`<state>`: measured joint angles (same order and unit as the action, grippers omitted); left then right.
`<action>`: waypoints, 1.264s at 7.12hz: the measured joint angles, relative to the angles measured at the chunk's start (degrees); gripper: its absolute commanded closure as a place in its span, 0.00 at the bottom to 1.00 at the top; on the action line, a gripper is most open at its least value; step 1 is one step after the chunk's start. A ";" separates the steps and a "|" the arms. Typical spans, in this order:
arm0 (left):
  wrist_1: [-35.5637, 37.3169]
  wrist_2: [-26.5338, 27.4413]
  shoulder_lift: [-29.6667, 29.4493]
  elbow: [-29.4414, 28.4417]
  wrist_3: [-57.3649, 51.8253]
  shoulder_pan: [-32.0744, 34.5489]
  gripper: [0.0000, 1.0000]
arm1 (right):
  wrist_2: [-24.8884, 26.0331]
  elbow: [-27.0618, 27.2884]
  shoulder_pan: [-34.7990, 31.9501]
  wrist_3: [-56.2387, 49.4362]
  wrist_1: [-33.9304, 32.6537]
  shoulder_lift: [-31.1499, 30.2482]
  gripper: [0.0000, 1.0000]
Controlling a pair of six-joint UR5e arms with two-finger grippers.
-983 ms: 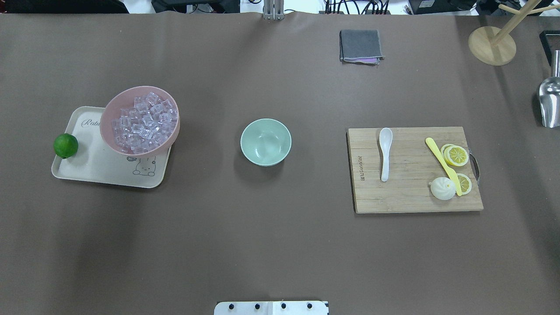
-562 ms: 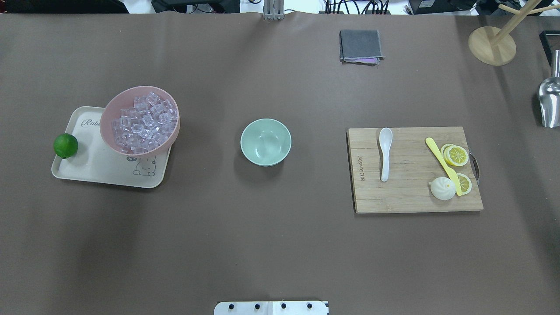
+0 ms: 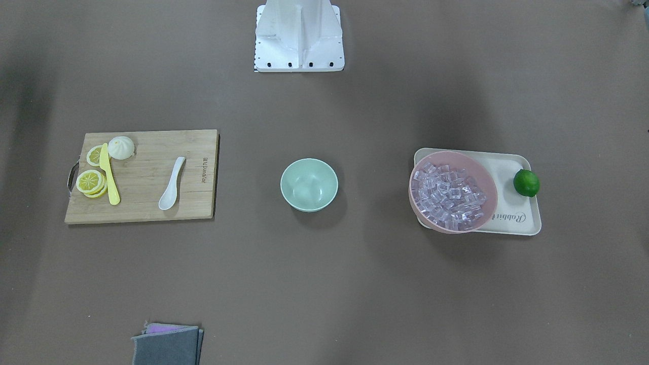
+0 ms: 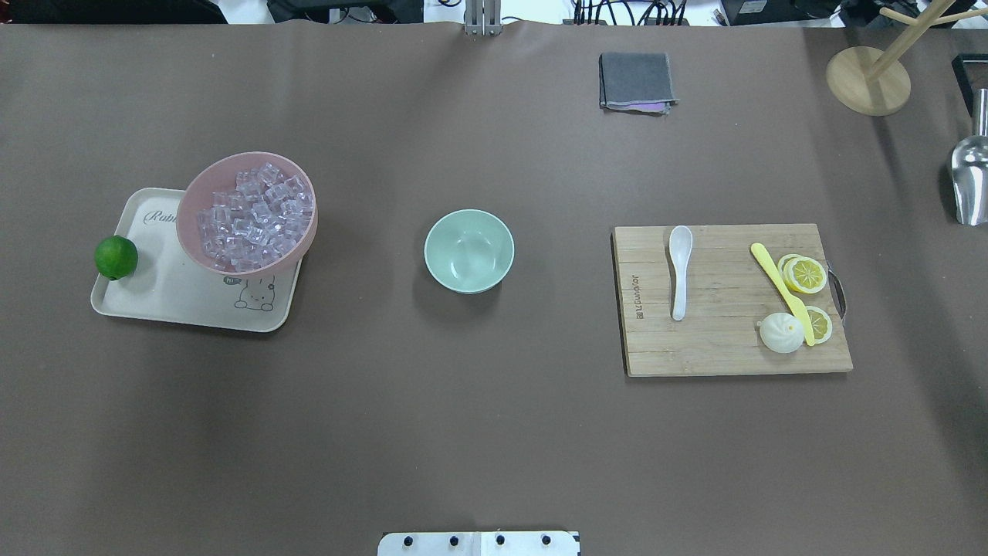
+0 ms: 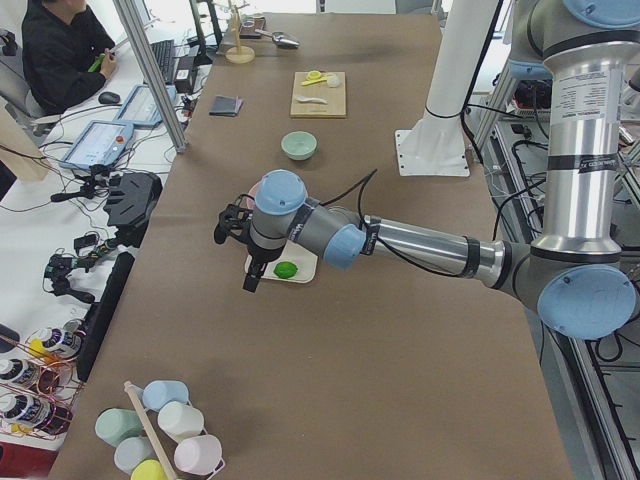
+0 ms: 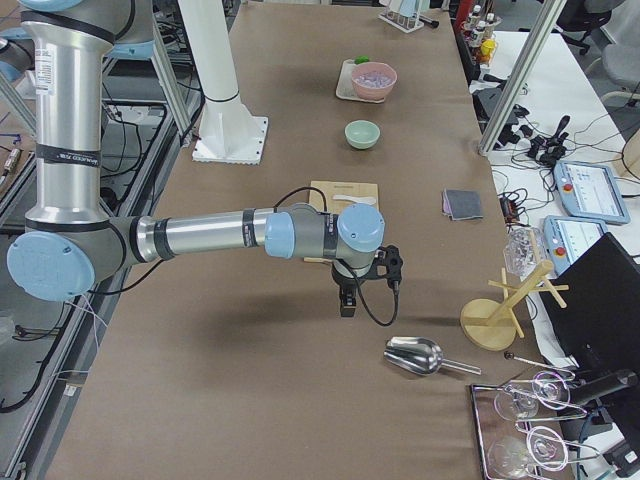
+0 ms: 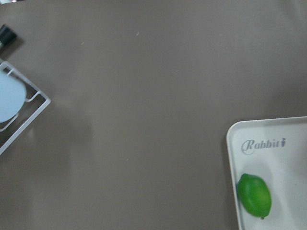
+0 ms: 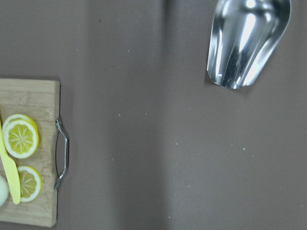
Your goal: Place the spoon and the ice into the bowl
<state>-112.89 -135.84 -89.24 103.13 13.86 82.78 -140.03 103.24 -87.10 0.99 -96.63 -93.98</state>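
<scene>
The spoon [image 4: 678, 274] lies flat on a cutting board [image 4: 718, 347] on the robot's right half of the surface. Its long axis runs almost straight away from the robot, with the handle tip nearest the robot and the scoop at the board's far edge, hollow apparently upward. That leaves the handle end toward the robot, probably the easiest part for the right arm to pinch crosswise. A bun [image 4: 781, 333], a yellow knife [image 4: 779, 289] and lemon slices [image 4: 806, 274] share the board's outer end, well apart from the spoon. The right hand [image 6: 346, 308] hangs past that end, over bare surface between the board and a metal scoop [image 4: 969, 181]; whether it is wide or narrow I cannot tell. In the middle of the surface stands the bowl [image 4: 468, 255], upright and empty, about level with the spoon and between both supplies, so either arm should be able to reach it. On the left side the ice [image 4: 255, 216] is heaped in a pink bowl [image 4: 182, 220] that sits over the far corner of a tray [image 4: 177, 297] on the bowl's side, overlapping its rim. A lime [image 4: 116, 257] rests at the tray's outer edge. The left hand [image 5: 249, 284] hangs just outside that edge, and I cannot tell its opening either. Farthest off lies a folded cloth [image 4: 636, 81].
</scene>
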 measured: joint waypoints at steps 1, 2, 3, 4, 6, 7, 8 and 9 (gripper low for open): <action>-2.74 -0.70 -2.25 0.08 3.73 -3.19 0.02 | -1.04 0.74 0.02 4.66 0.64 1.15 0.00; -3.95 -0.93 -4.85 0.14 7.61 -6.13 0.02 | -3.54 1.48 0.13 8.79 1.13 2.06 0.00; -4.66 -0.79 -6.89 0.16 11.88 -8.92 0.02 | -5.45 1.73 0.45 10.75 3.29 2.38 0.00; -6.39 -0.05 -8.01 0.16 17.20 -11.40 0.02 | -5.15 1.11 0.92 11.30 7.68 2.09 0.00; -13.84 8.25 -10.78 -0.11 31.37 -20.50 0.02 | -3.79 -1.97 1.42 12.05 14.52 1.57 0.00; -15.30 14.24 -13.44 -0.61 36.47 -26.63 0.02 | -4.01 -2.87 1.46 12.66 15.30 1.90 0.00; -15.38 18.65 -15.44 -1.32 38.91 -31.03 0.02 | -4.39 -3.39 1.68 13.36 16.14 2.22 0.00; -15.06 21.00 -16.32 -2.22 40.00 -33.15 0.02 | -4.39 -3.74 2.19 13.86 17.93 2.27 0.00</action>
<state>-127.95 -114.83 -105.56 100.92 53.86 49.63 -144.42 99.50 -84.91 14.85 -78.70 -91.71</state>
